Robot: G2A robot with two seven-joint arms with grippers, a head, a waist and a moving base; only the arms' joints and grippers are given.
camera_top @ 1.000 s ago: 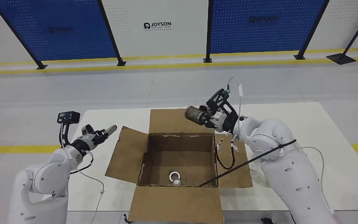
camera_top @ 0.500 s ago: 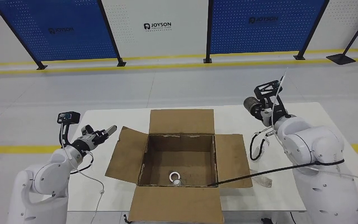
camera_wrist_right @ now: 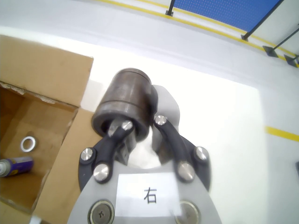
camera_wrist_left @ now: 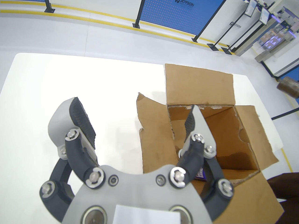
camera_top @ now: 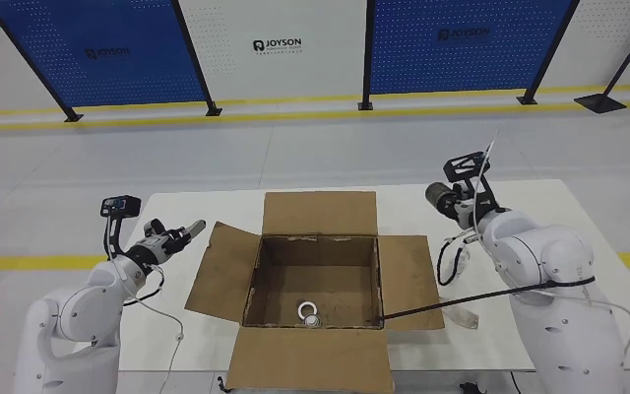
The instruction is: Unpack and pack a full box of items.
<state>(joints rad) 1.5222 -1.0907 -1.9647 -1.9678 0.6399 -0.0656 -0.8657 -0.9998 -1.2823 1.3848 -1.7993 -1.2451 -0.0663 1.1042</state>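
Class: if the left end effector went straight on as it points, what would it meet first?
Probably the cardboard box's side flap, ahead of the left end effector; depth is unclear, so it might pass above.

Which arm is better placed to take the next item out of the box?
Left, probably: the left gripper is open and empty beside the box; the right gripper holds the metal cylinder.
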